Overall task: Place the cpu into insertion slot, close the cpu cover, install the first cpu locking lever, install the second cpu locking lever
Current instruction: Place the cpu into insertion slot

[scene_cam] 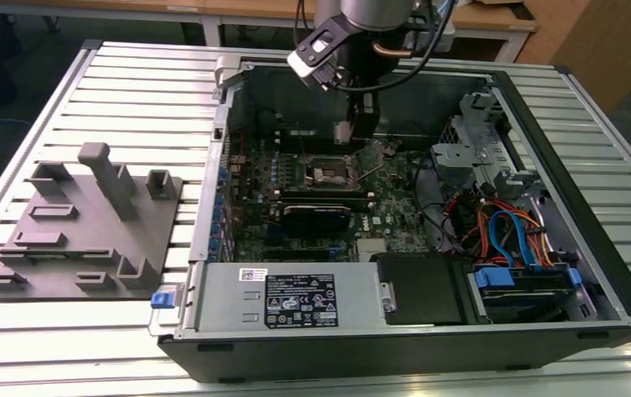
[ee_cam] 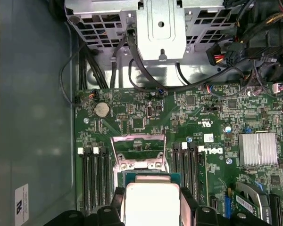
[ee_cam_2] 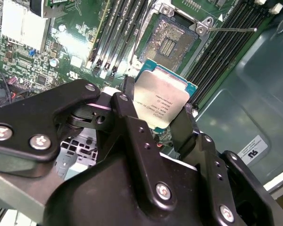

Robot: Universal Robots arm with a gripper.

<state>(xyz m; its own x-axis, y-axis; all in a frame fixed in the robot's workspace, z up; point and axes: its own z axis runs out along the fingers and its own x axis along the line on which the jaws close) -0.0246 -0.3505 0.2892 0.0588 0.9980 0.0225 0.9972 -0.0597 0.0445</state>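
Grips a small flat square cpu [ee_cam_2: 162, 96] with a dull silver-grey metal top, clamped by two opposite edges in the black two-finger gripper [ee_cam_2: 158, 112], jaws closed on it. Hangs raised over the green motherboard [scene_cam: 387, 207] inside the open black computer case [scene_cam: 403, 360], not yet seated in the square dark insertion slot [ee_cam_2: 171, 44] with its silvery rim. Sits between two banks of long black memory slots [ee_cam: 94, 174], toward the middle of the board. Leaves the contact field bare, with a thin silvery lever rod [ee_cam_2: 232, 29] swung out at one corner and a silvery square frame, probably the cpu cover [ee_cam: 139, 139], folded back at the slot's edge. Looks tilted against the socket face in the second wrist view. Could land skewed and bend the fine contacts if lowered at that angle or off the slot's corners; could slip from so narrow an edge grip; could snag the raised frame
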